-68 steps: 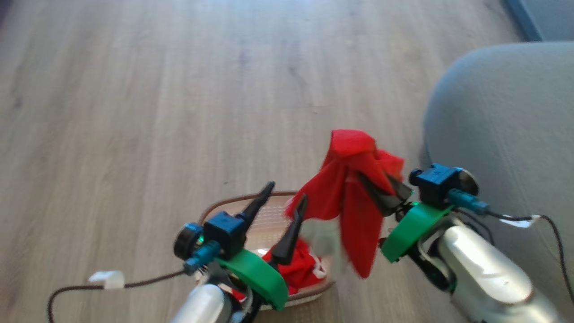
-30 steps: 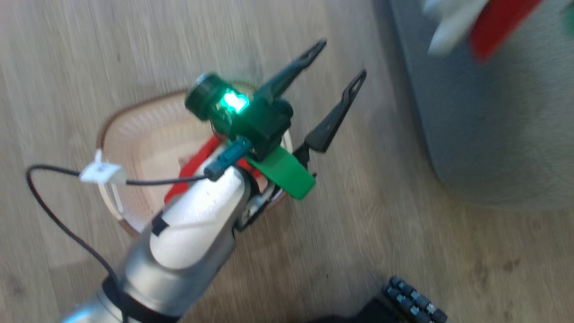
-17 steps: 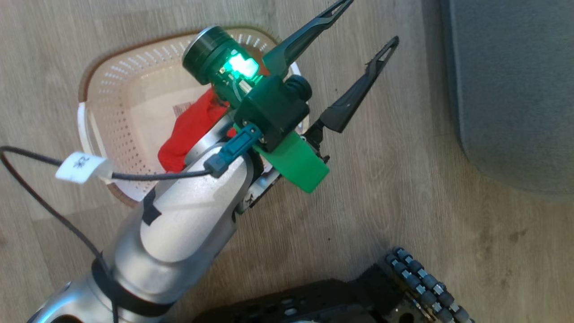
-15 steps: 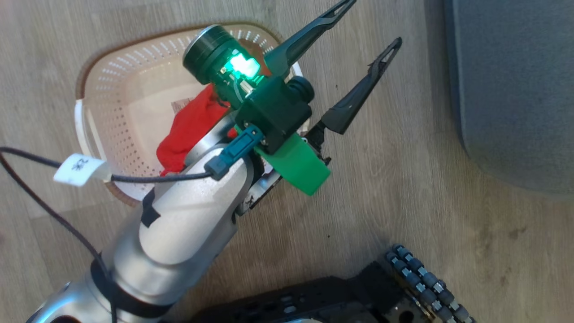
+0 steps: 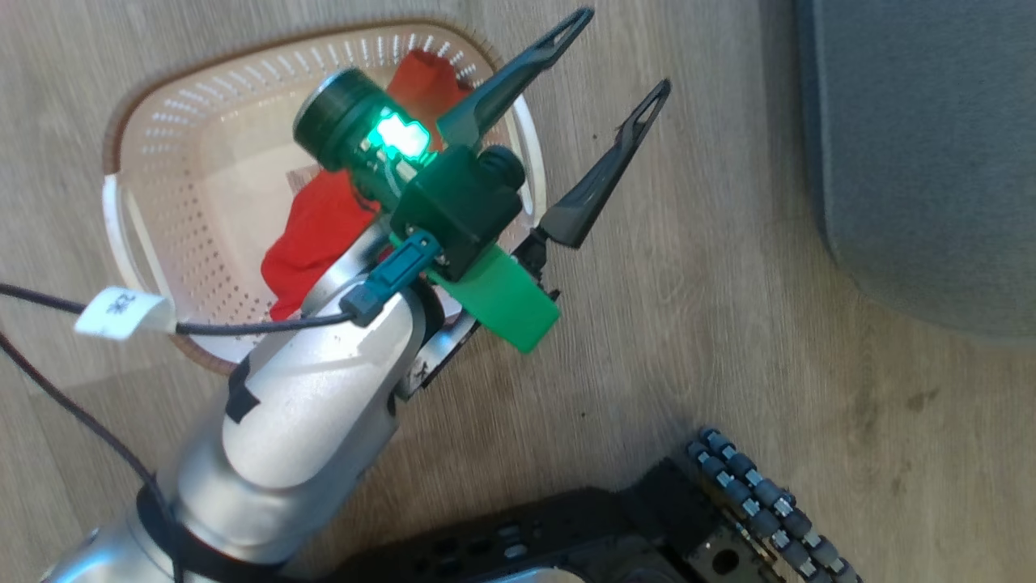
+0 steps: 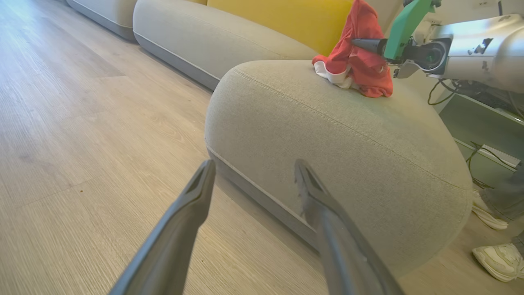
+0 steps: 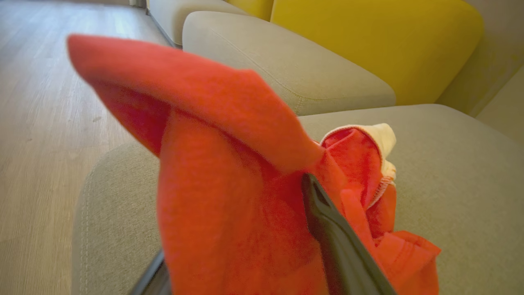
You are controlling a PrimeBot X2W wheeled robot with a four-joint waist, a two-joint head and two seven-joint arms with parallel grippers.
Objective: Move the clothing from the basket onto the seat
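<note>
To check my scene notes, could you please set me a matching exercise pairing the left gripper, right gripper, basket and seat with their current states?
Things:
1. left gripper
2. right gripper
3. basket
4. seat

States:
A. on the wooden floor, red clothing inside
B. red garment draped over its fingers
C. fingers apart, holding nothing
D. grey, the garment's white-trimmed end resting on top

Pairs: 1-C; 2-B; 3-A; 4-D
</note>
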